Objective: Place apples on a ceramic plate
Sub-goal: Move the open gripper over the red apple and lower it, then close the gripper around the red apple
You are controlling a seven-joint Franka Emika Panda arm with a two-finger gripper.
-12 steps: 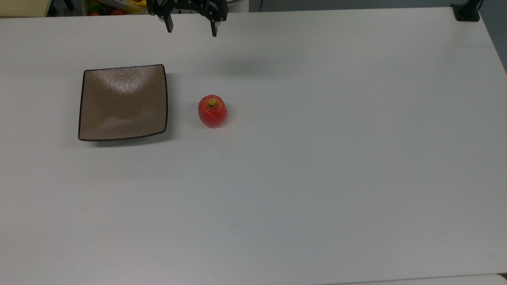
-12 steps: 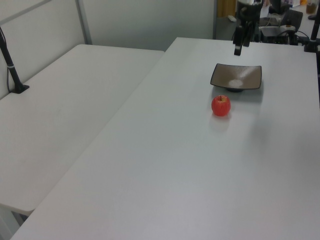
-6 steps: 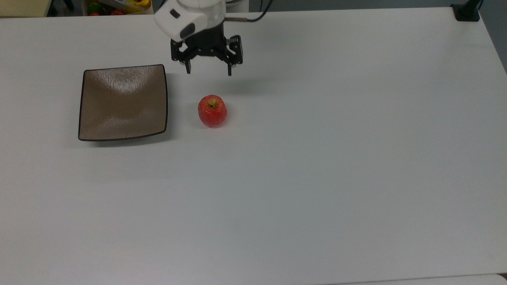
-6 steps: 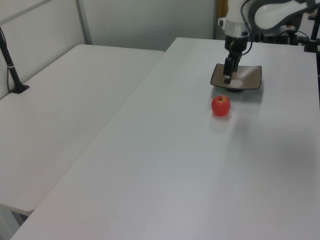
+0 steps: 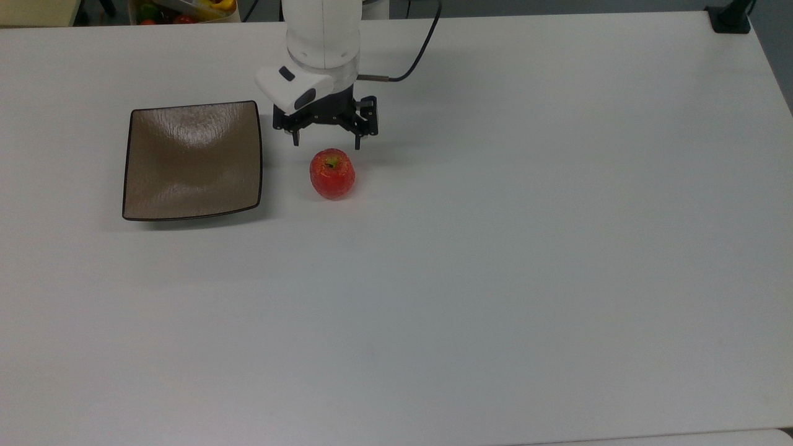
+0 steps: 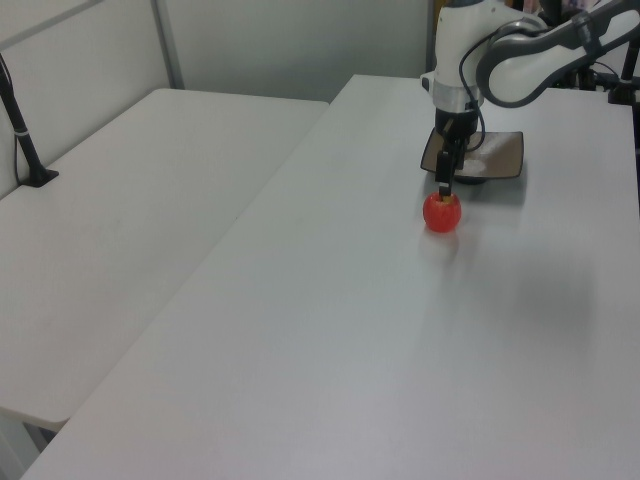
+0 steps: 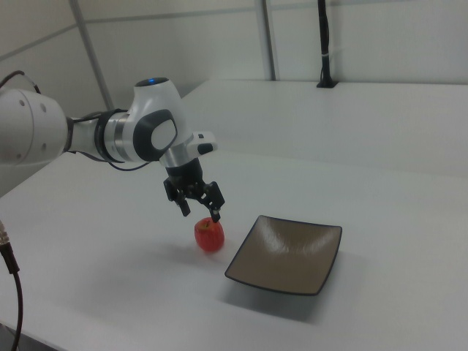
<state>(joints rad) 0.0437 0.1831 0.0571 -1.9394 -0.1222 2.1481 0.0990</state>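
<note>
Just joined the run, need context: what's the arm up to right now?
The Panda arm's gripper is open and poised just above the red apple, which sits on the white table, not yet grasped. The square brown plate is empty, beside the apple on the top view's left. It looks set to pick the apple up for the plate.

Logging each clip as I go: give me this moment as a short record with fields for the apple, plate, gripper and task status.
apple: red apple upright on the white table, stem up, not held
plate: square brown plate on the table, nothing on it, to the top view's left of the apple, apart from it
gripper: gripper open, above the apple, fingers pointing down, no contact seen
task status: apple not yet grasped or on the plate
</note>
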